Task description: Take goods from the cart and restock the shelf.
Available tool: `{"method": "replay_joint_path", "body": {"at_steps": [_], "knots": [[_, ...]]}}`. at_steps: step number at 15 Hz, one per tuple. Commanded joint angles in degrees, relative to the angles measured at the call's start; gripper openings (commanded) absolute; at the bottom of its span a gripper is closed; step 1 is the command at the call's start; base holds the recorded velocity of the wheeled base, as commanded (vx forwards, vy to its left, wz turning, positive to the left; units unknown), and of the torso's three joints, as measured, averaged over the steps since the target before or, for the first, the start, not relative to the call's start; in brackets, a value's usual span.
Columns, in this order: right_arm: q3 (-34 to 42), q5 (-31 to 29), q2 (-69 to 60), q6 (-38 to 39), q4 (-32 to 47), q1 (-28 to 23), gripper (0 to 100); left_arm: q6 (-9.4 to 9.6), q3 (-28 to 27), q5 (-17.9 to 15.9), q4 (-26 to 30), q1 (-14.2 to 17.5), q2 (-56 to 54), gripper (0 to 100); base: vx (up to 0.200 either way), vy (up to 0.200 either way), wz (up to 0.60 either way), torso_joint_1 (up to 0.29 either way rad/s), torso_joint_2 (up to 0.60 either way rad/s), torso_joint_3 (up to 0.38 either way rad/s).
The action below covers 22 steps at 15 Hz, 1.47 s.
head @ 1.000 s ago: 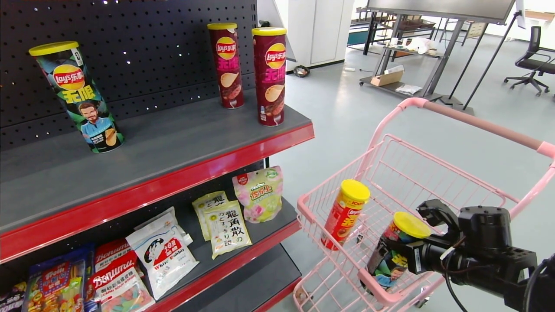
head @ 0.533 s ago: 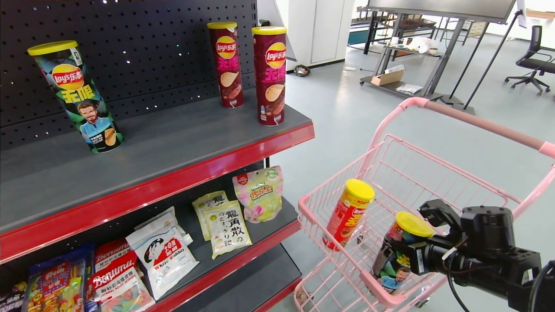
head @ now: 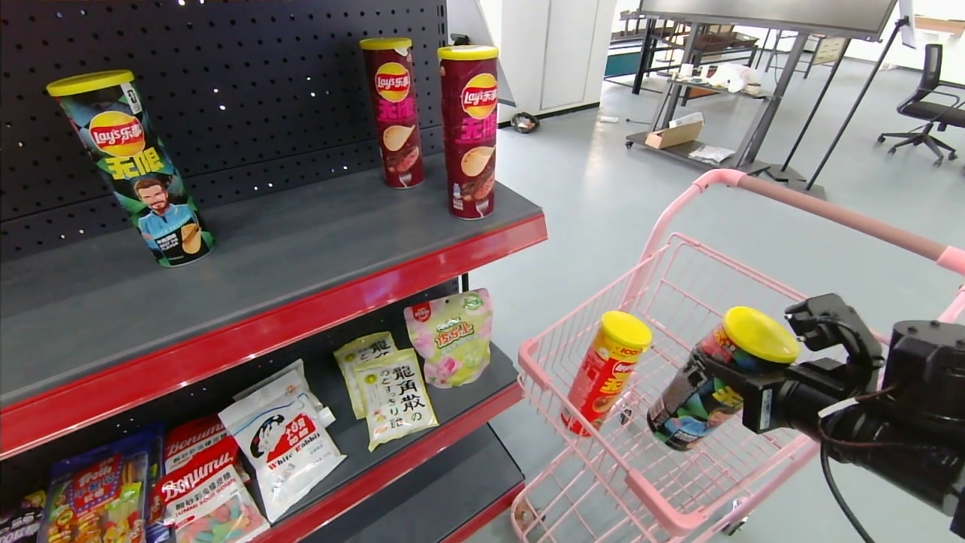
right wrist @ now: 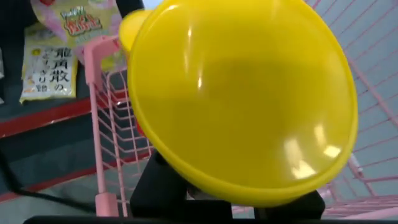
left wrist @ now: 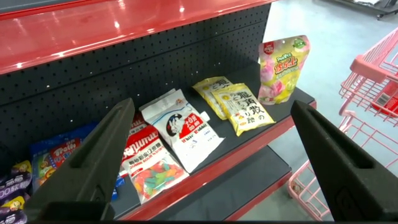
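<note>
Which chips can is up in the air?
The dark colourful can with the yellow lid, gripped by the right tool above the pink cart. The red can sits inside the cart; the green can and maroon cans stand on the shelf.

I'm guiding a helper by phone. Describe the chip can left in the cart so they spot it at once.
Look right of the shelf for the pink wire cart. In its basket, at the corner nearest the shelf, stands a tilted red can with a yellow lid. The dark multicoloured can beside it is held by the right gripper; this one is free.
</note>
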<state>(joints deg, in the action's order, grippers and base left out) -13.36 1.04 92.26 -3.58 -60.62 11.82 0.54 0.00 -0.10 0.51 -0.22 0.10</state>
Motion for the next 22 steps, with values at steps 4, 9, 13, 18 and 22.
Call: {"method": "replay_joint_path", "body": {"at_steps": [4, 9, 13, 18, 22], "knots": [[-1.32, -6.92, -16.85, -3.97, 1.91, 0.74, 0, -0.01, -0.09, 0.01, 0.02, -0.04, -0.01, 100, 0.000, 0.000, 0.00, 0.000, 0.00, 0.000], [-17.14, -7.72, -37.68, -5.56, 37.95, 0.04, 0, -0.01, 0.00, 0.01, 0.02, -0.04, -0.01, 100, 0.000, 0.000, 0.00, 0.000, 0.00, 0.000], [-24.70, -7.63, -57.54, -2.30, 76.09, -1.01, 0, -0.01, 0.00, 0.01, 0.02, 0.04, -0.01, 100, 0.000, 0.000, 0.00, 0.000, 0.00, 0.000], [-22.15, -8.24, -65.28, -1.25, 82.77, -3.21, 0, -0.01, 0.00, 0.01, 0.02, -0.04, -0.01, 100, 0.000, 0.000, 0.00, 0.000, 0.00, 0.000], [-21.53, -8.33, -66.42, -1.34, 82.68, -3.30, 0, -0.10, 0.00, 0.01, 0.02, 0.04, -0.01, 100, 0.000, 0.000, 0.00, 0.000, 0.00, 0.000]]}}
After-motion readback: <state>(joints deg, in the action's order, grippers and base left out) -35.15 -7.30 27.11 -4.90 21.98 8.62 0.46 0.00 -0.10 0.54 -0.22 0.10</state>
